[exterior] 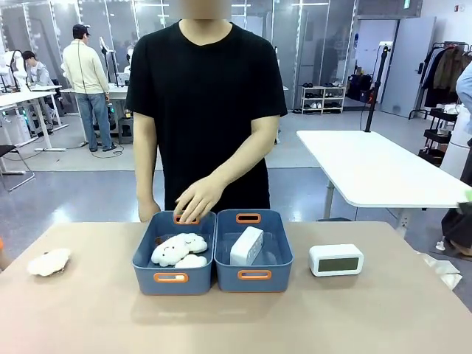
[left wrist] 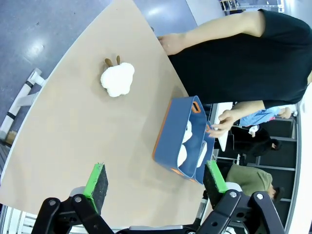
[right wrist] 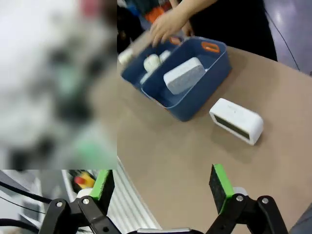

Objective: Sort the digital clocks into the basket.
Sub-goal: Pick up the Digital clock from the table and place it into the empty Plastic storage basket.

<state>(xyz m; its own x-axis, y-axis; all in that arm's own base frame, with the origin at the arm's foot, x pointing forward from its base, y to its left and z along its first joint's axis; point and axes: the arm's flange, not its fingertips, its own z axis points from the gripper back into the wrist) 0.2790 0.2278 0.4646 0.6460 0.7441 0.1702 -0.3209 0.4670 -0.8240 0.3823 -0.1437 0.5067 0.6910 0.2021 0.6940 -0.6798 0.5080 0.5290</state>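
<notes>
**Clock sort: one clock in a basket, one out on the counter**

Take the front view from left to right. One loose plush toy [exterior: 49,261] lies near the left end of the counter [exterior: 236,324], well apart from the baskets. Two blue-grey baskets stand side by side mid-counter, touching along their long walls, with their long axes running near to far.

The left basket [exterior: 147,279] holds two cream plush toys. With the loose one, that makes three plush toys. A person's hand [exterior: 198,199] rests on this basket's far rim, over the orange handle slot.

The right basket [exterior: 274,279] holds the first clock [exterior: 246,245]. It is tipped up and leaning, with its long axis running roughly near to far along the basket. You see a plain white face, and its display cannot be made out.

The second clock [exterior: 335,259] stands upright on the bare counter. It is near the right basket, on its right and clear of its wall. Its long axis runs left to right, and its grey-green display faces the robot's side. That makes two clocks.

The left claw [left wrist: 156,179] is spread wide in its wrist view. Nothing is between its green pads, and it hangs above bare counter, touching nothing. The right claw [right wrist: 161,182] is equally wide and also holds nothing. In its wrist view, the second clock lies ahead of it on the counter.
</notes>
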